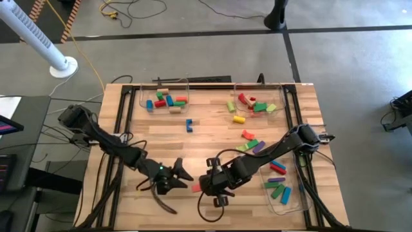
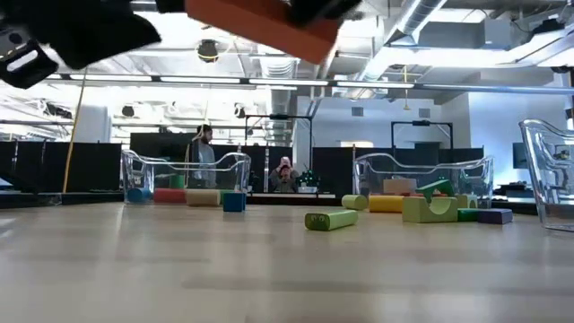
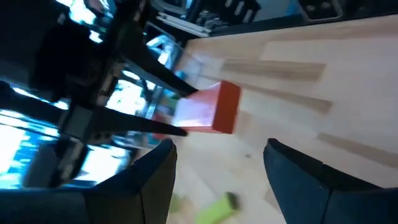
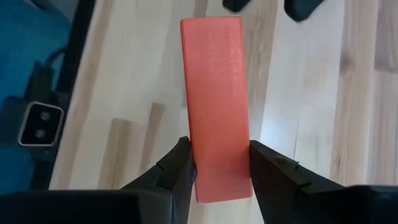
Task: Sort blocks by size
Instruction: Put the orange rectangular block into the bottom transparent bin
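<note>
My right gripper is near the table's front edge, left of centre, shut on a long orange-red block. The low view shows that block well above the tabletop. My left gripper is open just to its left, fingers pointing at the block and touching nothing; the block shows beyond those fingers. Loose blocks lie mid-table: a blue one, a yellow cylinder, an orange one, and green and purple ones. My right gripper pinches the orange-red block's two long sides between its two fingers, near one end. The fingers slant down from the table's right side. The rest of the block sticks out beyond the fingertips. It is lifted clear of the table and tilted.
Two clear trays with blocks stand at the far edge, one left and one right. A third clear tray with blocks sits at the near right. Loose blocks lie between the far trays and the grippers.
</note>
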`<control>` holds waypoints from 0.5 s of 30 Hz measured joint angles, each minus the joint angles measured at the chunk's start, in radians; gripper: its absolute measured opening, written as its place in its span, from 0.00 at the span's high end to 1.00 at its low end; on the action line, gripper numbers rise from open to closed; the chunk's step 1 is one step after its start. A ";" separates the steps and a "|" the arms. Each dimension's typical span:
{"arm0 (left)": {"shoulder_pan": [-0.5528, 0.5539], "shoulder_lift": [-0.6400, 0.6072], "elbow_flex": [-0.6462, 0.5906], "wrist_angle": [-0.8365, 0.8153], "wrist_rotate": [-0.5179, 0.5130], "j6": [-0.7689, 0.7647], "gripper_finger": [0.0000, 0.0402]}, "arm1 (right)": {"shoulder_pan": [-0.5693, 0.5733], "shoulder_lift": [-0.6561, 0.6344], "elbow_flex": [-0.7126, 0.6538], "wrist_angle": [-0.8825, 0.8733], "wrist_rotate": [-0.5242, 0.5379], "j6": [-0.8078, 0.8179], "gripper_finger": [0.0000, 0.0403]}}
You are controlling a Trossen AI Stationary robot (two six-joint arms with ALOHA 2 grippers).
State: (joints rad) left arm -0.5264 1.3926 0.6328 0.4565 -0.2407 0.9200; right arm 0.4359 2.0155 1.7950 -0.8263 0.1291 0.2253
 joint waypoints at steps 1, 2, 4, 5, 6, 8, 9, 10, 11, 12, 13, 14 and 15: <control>-0.011 0.000 0.000 0.014 -0.026 0.018 0.43 | 0.000 0.000 0.006 0.005 0.000 -0.008 0.59; -0.021 0.000 0.000 0.027 -0.050 0.034 0.43 | 0.000 0.000 0.013 0.010 0.000 -0.015 0.59; -0.041 0.001 0.000 0.063 -0.108 0.070 0.43 | -0.003 0.000 0.025 0.026 0.000 -0.024 0.59; -0.050 0.001 0.000 0.086 -0.139 0.089 0.43 | -0.006 0.000 0.030 0.032 0.000 -0.024 0.59; -0.056 0.001 0.000 0.103 -0.158 0.112 0.43 | -0.009 0.000 0.036 0.035 0.000 -0.024 0.59; -0.065 0.000 0.000 0.120 -0.165 0.157 0.43 | -0.015 0.000 0.044 0.039 0.001 -0.025 0.59; -0.069 0.000 0.000 0.122 -0.165 0.174 0.43 | -0.021 0.000 0.046 0.041 0.004 -0.028 0.59; -0.072 0.001 0.000 0.123 -0.165 0.187 0.43 | -0.023 0.000 0.048 0.048 0.005 -0.032 0.59; -0.075 0.001 0.000 0.125 -0.165 0.194 0.43 | -0.027 0.000 0.049 0.057 0.005 -0.036 0.59; -0.075 0.001 0.000 0.127 -0.164 0.194 0.43 | -0.029 0.000 0.049 0.061 0.005 -0.040 0.59; -0.075 0.001 0.000 0.126 -0.164 0.193 0.43 | -0.033 0.000 0.049 0.062 0.005 -0.044 0.59; -0.075 0.001 0.000 0.126 -0.164 0.189 0.43 | -0.035 0.000 0.049 0.062 0.005 -0.048 0.59; -0.076 0.001 0.000 0.126 -0.164 0.183 0.43 | -0.036 0.000 0.049 0.062 0.005 -0.049 0.59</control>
State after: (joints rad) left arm -0.6029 1.3933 0.6327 0.5827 -0.4051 1.1026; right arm 0.3997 2.0155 1.8439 -0.7639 0.1341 0.1761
